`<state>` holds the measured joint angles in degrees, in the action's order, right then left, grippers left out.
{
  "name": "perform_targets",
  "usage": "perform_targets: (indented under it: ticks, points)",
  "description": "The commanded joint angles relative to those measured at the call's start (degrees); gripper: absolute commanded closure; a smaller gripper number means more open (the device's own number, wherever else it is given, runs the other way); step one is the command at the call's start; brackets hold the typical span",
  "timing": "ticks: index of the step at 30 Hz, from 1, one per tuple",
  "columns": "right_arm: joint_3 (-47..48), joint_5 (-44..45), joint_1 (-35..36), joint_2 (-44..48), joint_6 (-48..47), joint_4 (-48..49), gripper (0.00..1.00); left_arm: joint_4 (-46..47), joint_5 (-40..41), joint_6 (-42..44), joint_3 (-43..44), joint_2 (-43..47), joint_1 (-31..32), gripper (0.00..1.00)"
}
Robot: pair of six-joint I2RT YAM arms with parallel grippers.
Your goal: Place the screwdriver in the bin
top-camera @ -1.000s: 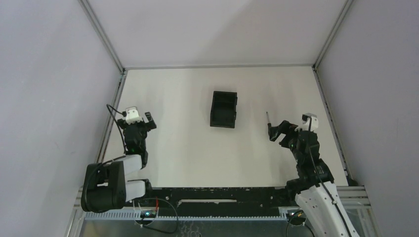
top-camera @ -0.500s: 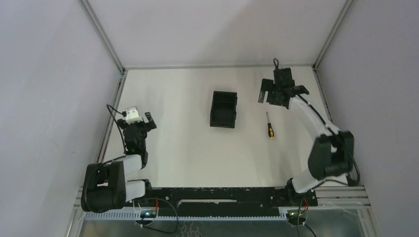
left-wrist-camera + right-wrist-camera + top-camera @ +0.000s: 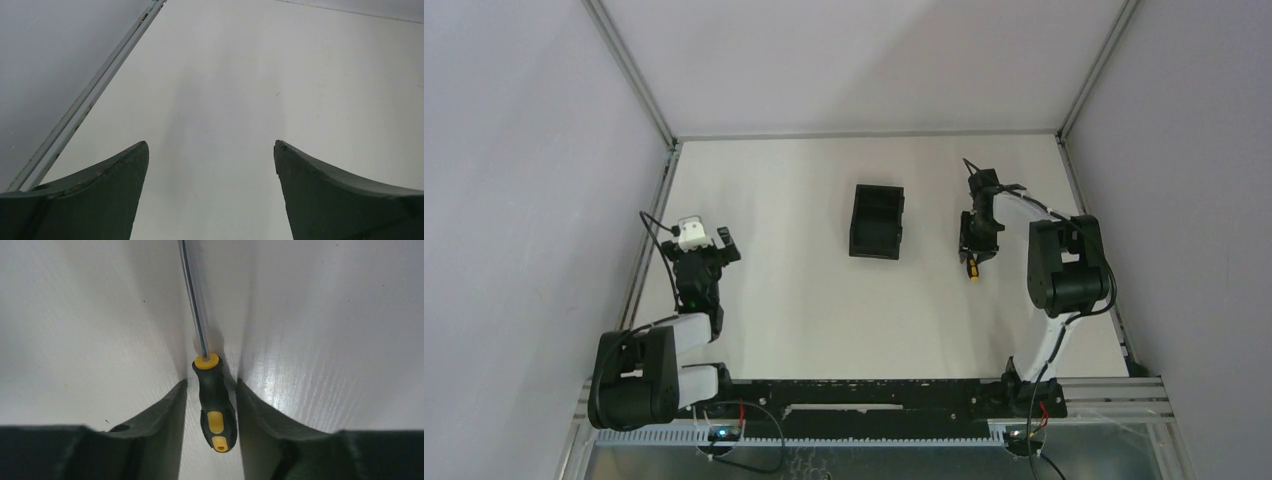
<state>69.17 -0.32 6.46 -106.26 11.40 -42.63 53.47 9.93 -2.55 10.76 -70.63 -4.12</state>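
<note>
Change vs. half a sec ago: right tool (image 3: 972, 245) was spread wide, out toward the far side of the table (image 3: 804, 290), beyond the screwdriver (image 3: 971, 268). It had since pulled back and dropped over it, w/ the jaws narrowed a lot. Wrist cam showed the right tool (image 3: 210, 382) straddling the black-and-yellow handle of the screwdriver (image 3: 215, 405). One finger looked nearly on it, and a thin strip of table still showed on the other side. So the jaws were part-closed around the handle but not clamped yet. My read: the grasp was in progress; lift and carry weren't started.

Screwdriver lay flat on the table, right of the bin (image 3: 875, 250) and apart from it, not inside. Its long axis ran near-to-far, approx. parallel to the bin's long sides. Shaft pointed to the far edge, handle butt back toward the arm bases. The fingers sat across that axis, either side of the handle, which suits a pinch.

Left tool (image 3: 211, 145) hung wide open over bare table, holding nothing.
</note>
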Motion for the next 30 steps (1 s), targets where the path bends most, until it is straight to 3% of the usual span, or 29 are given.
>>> perform_targets:
  ticks: [1, 3, 5, 10, 19, 25, 30]
  points:
    - [0.44, -0.35, 0.43, -0.74, -0.87, 1.77, 0.61, 1.99, 0.27, 0.84, 2.43, -0.03, 0.34, 0.0]
    - [0.44, 0.3, 0.65, -0.96, -0.97, 1.64, 0.76, 1.99, 0.22, 0.89, 2.48, 0.03, 0.34, 0.0]
    - [1.0, 1.93, 0.58, -0.65, -0.92, 1.13, 1.0, 1.99, 0.23, 0.93, 2.43, 0.01, 0.34, 0.0]
    - [6.02, 1.95, 0.79, 4.21, -0.2, -4.84, 1.0, 1.94, 0.21, 0.89, 2.43, 0.03, 0.34, 0.0]
    - [20.71, 0.93, 0.29, 9.49, 0.9, -24.7, 1.0, 1.99, 0.24, 0.83, 2.42, -0.03, 0.37, 0.0]
    - [24.48, -1.96, 2.48, 9.14, 3.48, -24.77, 1.0, 1.99, 0.22, 0.91, 2.42, -0.03, 0.34, 0.0]
    - [28.26, -5.32, 10.55, 7.32, 8.13, -17.94, 1.0, 1.99, 0.25, 0.85, 2.43, -0.03, 0.34, 0.0]
